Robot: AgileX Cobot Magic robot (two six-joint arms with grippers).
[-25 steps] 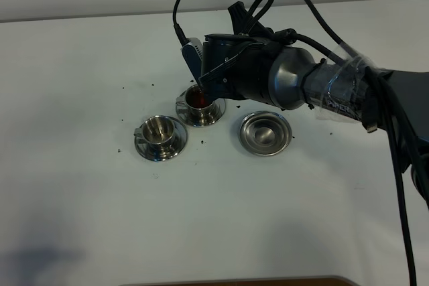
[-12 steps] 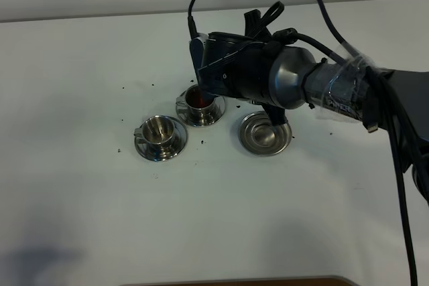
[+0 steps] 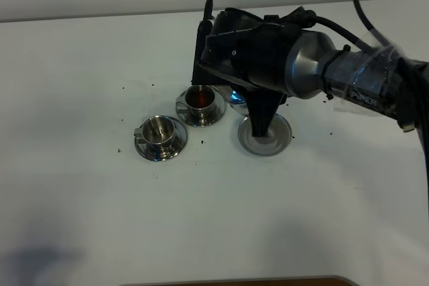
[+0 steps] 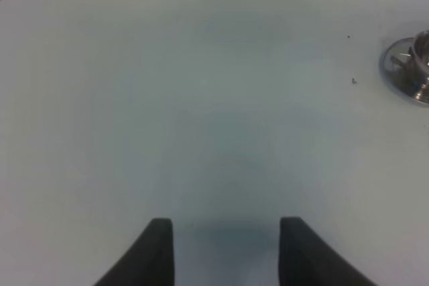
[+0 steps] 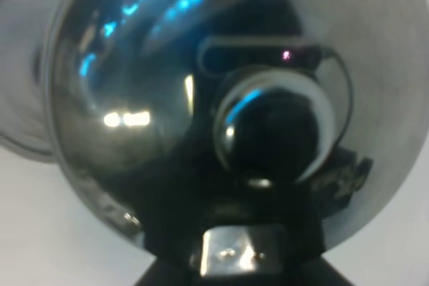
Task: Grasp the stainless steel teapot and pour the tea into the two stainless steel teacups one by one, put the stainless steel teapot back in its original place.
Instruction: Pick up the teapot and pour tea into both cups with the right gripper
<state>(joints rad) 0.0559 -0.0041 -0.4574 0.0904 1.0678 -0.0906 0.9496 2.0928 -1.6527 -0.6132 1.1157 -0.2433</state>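
I had the pot (image 5: 120, 92) tilted in the air above the table (image 3: 80, 199), just to the right of the far cup (image 3: 201, 108). That cup held red-brown tea (image 3: 199, 98). The near cup (image 3: 161, 132), at 8 o'clock from it, looked empty. The bare saucer (image 3: 276, 140) lay at 4 o'clock.

The right gripper (image 5: 231, 279) was closed tight. The pot hid its jaws, so I judged they were on the loop handle. The left gripper (image 4: 228, 252) was spread open and empty over bare table.

I reckoned the pot was rigid, slick and weighty, and that the liquid would shift as I tipped it. The handle was the only sure hold, since the polished belly would slide. The cups seemed light enough to skid if the spout nudged them.
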